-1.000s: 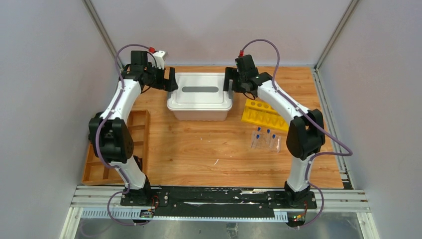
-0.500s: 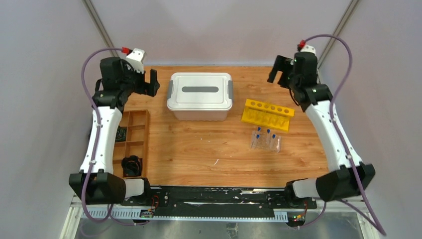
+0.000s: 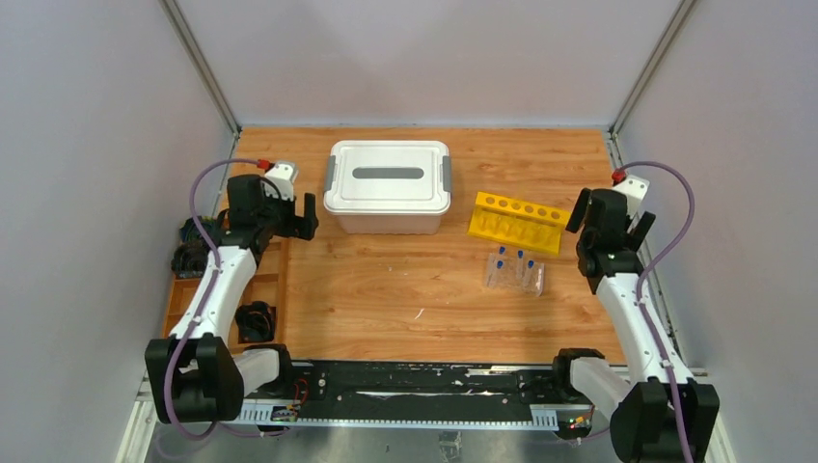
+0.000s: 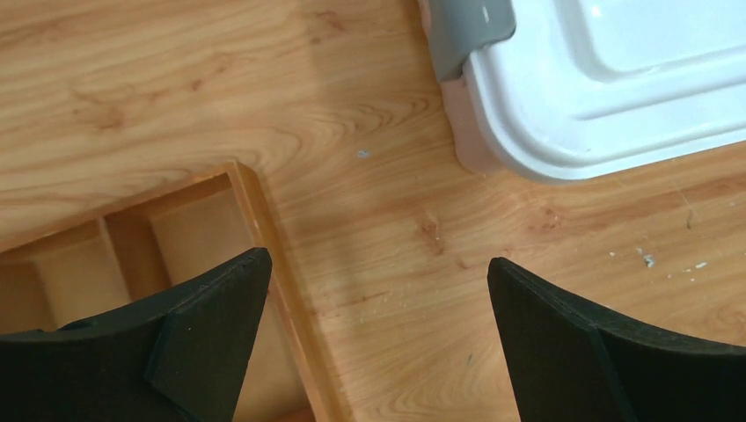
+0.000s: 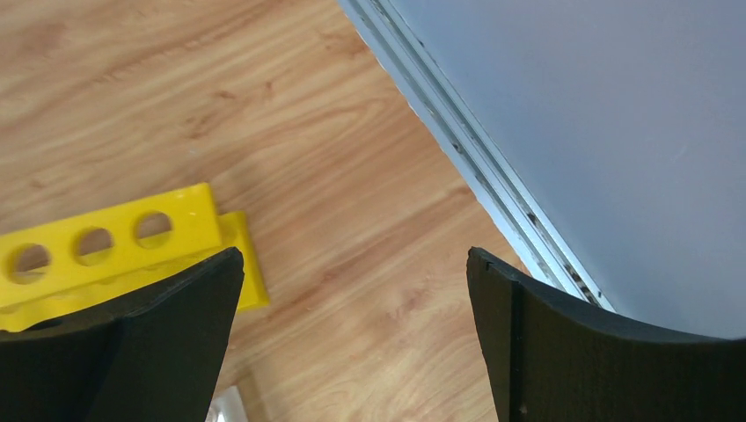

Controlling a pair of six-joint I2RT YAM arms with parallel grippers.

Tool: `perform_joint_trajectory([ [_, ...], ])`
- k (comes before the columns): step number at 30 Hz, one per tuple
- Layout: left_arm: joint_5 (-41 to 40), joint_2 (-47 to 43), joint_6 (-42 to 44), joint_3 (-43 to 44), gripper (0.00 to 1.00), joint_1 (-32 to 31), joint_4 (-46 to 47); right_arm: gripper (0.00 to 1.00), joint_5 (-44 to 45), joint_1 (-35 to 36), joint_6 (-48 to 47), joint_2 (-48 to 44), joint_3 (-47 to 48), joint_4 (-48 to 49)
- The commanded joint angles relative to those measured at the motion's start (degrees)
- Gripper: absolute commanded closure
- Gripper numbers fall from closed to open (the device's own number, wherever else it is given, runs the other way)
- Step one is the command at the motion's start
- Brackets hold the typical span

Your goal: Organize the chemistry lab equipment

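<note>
Blue-capped tubes [image 3: 510, 258] lie loose on the table just before the yellow rack [image 3: 518, 222], right of the lidded bin [image 3: 386, 222]. My left gripper [image 4: 378, 268] and right gripper [image 5: 352, 259] hang spread, empty; I'd lower the right squarely over one cap and pinch gently.

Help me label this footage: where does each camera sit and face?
Top external: above and behind the bases, looking down at the table; left arm and right arm show.
Left wrist: on that arm, facing down at the white-lidded bin and wooden tray; open left gripper shows.
Right wrist: on that arm, facing down at the yellow rack and wall rail; open right gripper shows.
Shared: top external also shows bin, tray, rack.
</note>
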Motion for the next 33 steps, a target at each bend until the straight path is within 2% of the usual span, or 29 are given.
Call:
perform_joint_trajectory([
  [1, 1.2, 0.8, -3.2, -8.4, 0.00, 0.2, 15.5, 0.00, 6.9, -1.4, -1.6, -0.1, -6.4, 12.8],
  [6, 1.7, 3.5, -6.6, -18.0, 0.00, 0.3, 33.7, 0.00, 8.1, -1.5, 0.4, 3.5, -12.4, 21.8],
  [12, 1.5, 10.0, -7.1, -20.3, 0.00, 0.2, 41.6, 0.01, 10.5, -1.9, 2.1, 8.6, -15.5, 26.6],
  [15, -0.7, 10.9, -6.7, -23.2, 0.00, 0.2, 47.5, 0.01, 9.4, -1.9, 2.1, 8.9, -18.5, 29.0],
  [18, -3.4, 10.2, -6.3, -24.8, 0.00, 0.2, 51.5, 0.02, 7.9, -1.9, 0.4, 9.1, -22.1, 35.4],
  [23, -7.2, 9.7, -7.2, -29.1, 0.00, 0.3, 61.9, 0.01, 1.7, -1.9, -1.3, 9.2, -21.7, 37.6],
  [26, -6.7, 11.0, -7.9, -34.5, 0.00, 0.2, 74.1, 0.00, -1.7, -1.9, -2.8, 9.2, -22.4, 40.5],
  [29, -9.4, 10.0, -6.9, -37.5, 0.00, -1.0, 77.3, 0.00, -7.8, -2.0, -4.7, 9.2, -25.0, 46.9],
  [30, -10.1, 10.9, -6.1, -39.2, 0.00, -1.5, 80.9, 0.00, -9.5, -2.0, -5.4, 9.7, -25.0, 47.0],
  [32, -10.2, 15.1, -7.2, -43.2, 0.00, -1.7, 94.4, 0.00, -11.4, -2.0, -6.8, 11.5, -27.6, 51.0],
  [33, -10.3, 14.7, -7.1, -43.2, 0.00, -1.7, 93.5, 0.00, -11.5, -1.9, -6.8, 12.0, -30.1, 55.1],
])
